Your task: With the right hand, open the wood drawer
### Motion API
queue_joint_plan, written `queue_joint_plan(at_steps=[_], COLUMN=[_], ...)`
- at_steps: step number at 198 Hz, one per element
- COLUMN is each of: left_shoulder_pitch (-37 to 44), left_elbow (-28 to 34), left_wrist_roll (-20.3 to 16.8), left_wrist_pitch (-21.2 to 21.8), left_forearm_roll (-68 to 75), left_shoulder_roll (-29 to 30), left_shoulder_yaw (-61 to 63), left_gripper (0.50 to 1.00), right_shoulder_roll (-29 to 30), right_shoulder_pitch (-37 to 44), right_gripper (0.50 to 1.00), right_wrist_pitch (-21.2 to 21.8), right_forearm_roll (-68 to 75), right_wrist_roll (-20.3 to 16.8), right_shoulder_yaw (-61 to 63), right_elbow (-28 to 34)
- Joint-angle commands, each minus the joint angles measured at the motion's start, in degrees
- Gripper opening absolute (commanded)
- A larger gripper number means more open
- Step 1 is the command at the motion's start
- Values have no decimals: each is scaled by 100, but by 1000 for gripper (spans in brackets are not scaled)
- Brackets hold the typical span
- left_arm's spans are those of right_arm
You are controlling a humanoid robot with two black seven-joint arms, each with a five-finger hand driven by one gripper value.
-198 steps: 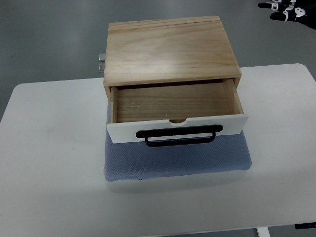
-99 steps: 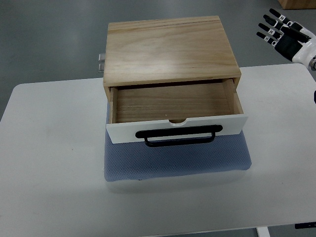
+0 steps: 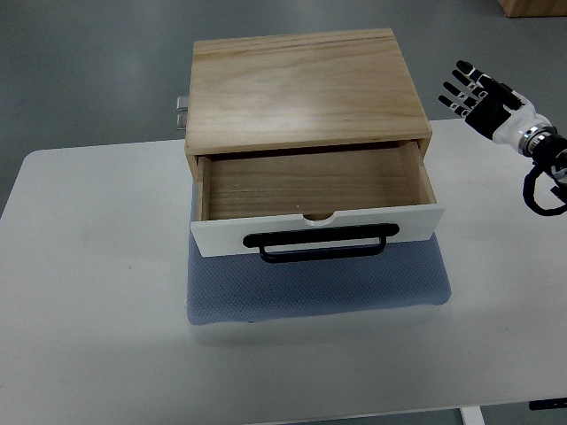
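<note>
Black, segmented fingers [image 3: 461, 87] of the robot's right hand [image 3: 483, 102] are spread straight and apart, pointing toward the upper left of the frame, and they hold nothing. Behind them comes the dark palm, then a white wrist cuff [image 3: 512, 127], then a dark joint with a looped black cable [image 3: 538, 193] at the right edge, where the rest of the arm is cut off. The hand hovers at the upper right of the frame, over the far right corner of the white table [image 3: 97, 292], well apart from the cabinet and touching nothing.

Centre frame stands the light wooden cabinet with a flat plank top [image 3: 306, 84], resting on a blue-grey dotted mat [image 3: 314, 292]. Its wood drawer [image 3: 310, 190] is pulled out toward the bottom of the frame, showing a bare wooden floor inside. The drawer's white front panel [image 3: 221, 237] has a small half-round notch in its upper edge and carries a black bar handle [image 3: 322, 242] that runs along the panel's lower part.

A small metal fitting [image 3: 182, 112] sticks out at the cabinet's left rear side; most of it is hidden and its kind cannot be made out. At the top right corner a tan object is cut off by the frame.
</note>
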Motion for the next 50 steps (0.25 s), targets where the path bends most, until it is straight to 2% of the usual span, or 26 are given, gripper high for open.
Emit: queue_joint_plan(at_steps=[1,25,50], left_shoulder_pitch=[0,0,0], left_elbow=[2,-6,-6], left_wrist_roll=[-1,-1,-1], left_wrist_pitch=[0,0,0], left_forearm_roll=[0,0,0], left_shoulder_roll=[0,0,0], left_shoulder_yaw=[0,0,0], left_gripper=[1000,1000,1000], right_shoulder_roll=[-43,-60,-34], right_shoulder_pitch=[-1,-10,-124], right_gripper=[944,944,944], right_wrist_pitch=[201,544,562], right_forearm_roll=[-93,-102,-93], right_wrist_roll=[3,3,3], right_shoulder_yaw=[-42,-95,-95], right_elbow=[17,17,17])
